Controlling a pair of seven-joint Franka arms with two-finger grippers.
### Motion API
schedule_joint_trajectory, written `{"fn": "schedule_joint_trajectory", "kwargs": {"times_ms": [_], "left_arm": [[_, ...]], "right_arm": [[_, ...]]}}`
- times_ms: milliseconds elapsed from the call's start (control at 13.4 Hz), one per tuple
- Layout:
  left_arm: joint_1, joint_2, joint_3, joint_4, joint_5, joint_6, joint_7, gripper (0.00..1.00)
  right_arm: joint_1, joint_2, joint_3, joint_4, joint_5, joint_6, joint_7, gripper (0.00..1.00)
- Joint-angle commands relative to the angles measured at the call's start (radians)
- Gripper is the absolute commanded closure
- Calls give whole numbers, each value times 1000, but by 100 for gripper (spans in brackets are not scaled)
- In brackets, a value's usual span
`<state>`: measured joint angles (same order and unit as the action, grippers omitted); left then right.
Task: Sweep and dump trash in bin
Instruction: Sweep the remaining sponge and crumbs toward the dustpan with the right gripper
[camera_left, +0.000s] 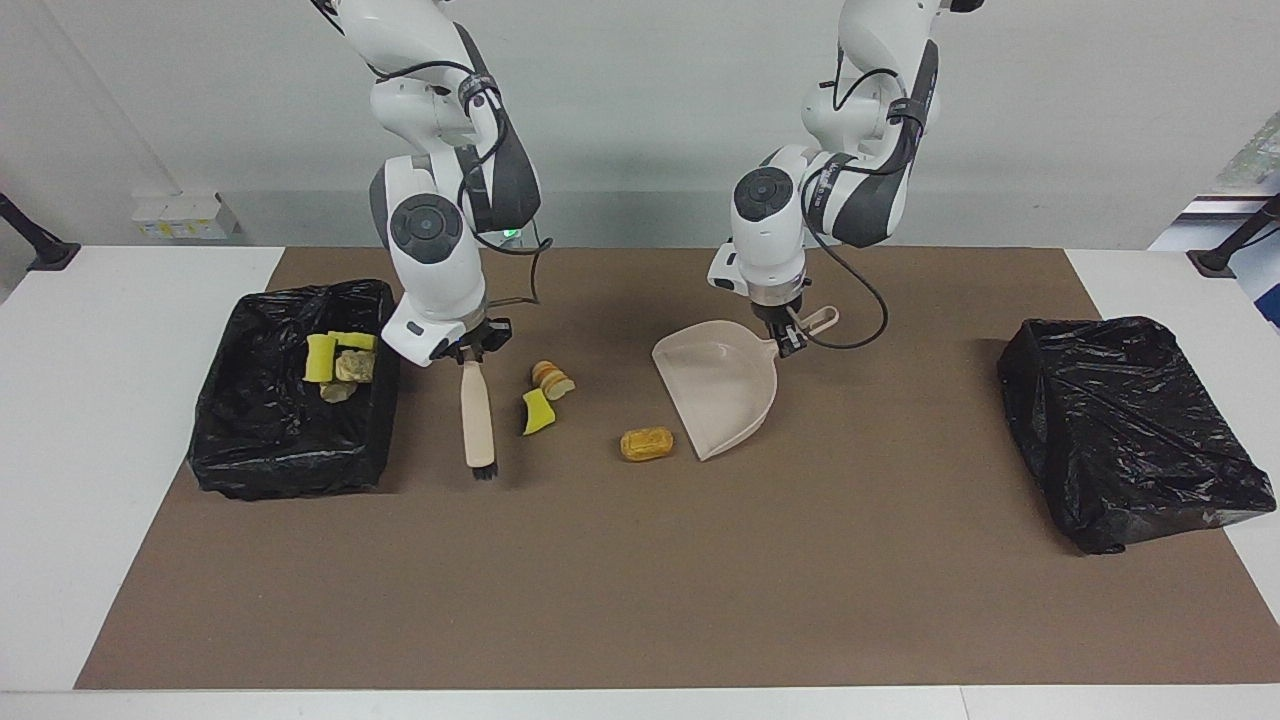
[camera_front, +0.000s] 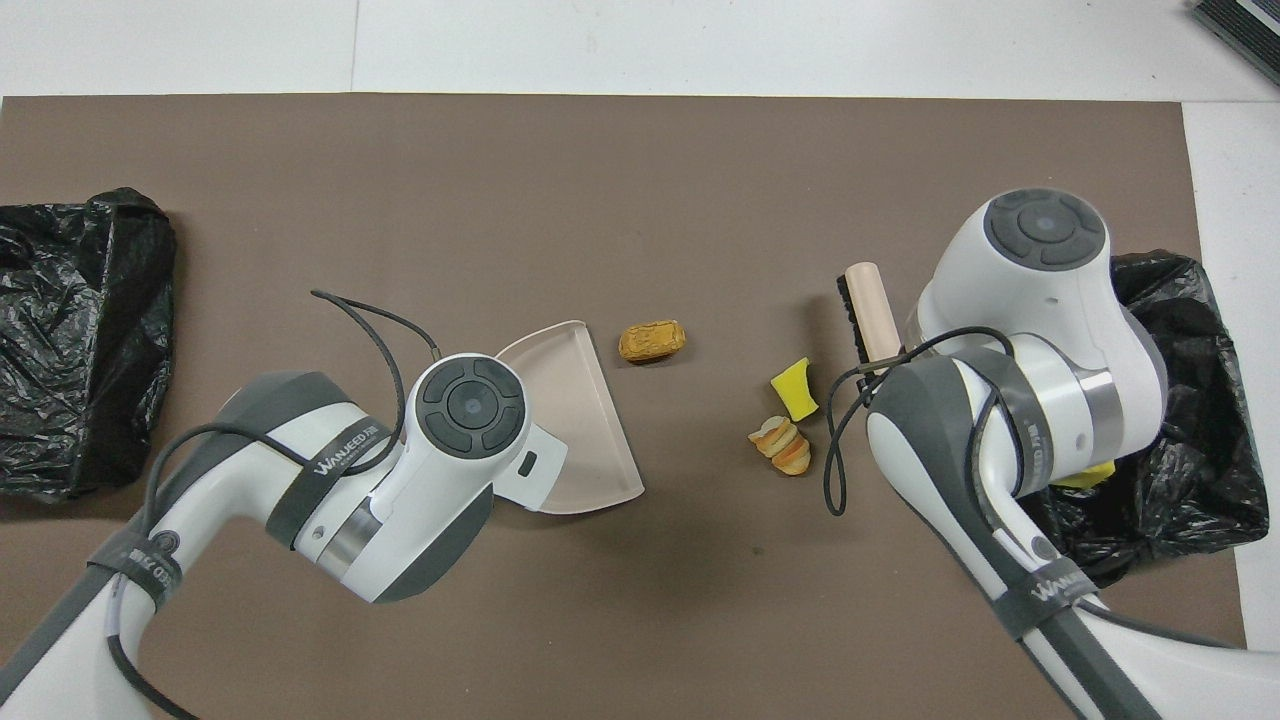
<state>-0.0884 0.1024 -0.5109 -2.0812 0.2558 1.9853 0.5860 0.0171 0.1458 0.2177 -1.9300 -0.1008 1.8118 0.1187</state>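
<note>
3 trash (camera_left: 647, 443) scraps lie between gripped brush (camera_left: 478, 420) and seemingly gripped dustpan (camera_left: 722, 385)
</note>
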Motion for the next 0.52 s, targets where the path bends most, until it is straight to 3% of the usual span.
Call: {"fn": "schedule_joint_trajectory", "kwargs": {"times_ms": [0, 149, 448], "left_arm": [[-1, 6, 12, -19, 13, 50, 11, 100], [6, 28, 18, 7, 16, 49, 15, 100], [18, 40, 28, 29, 74, 52, 57, 100]], "right_arm": [[-3, -203, 11, -307, 32, 180, 85, 100], [3, -255, 11, -401, 116, 225, 104, 100], [104, -163, 11, -379, 141, 326, 306, 100]]}}
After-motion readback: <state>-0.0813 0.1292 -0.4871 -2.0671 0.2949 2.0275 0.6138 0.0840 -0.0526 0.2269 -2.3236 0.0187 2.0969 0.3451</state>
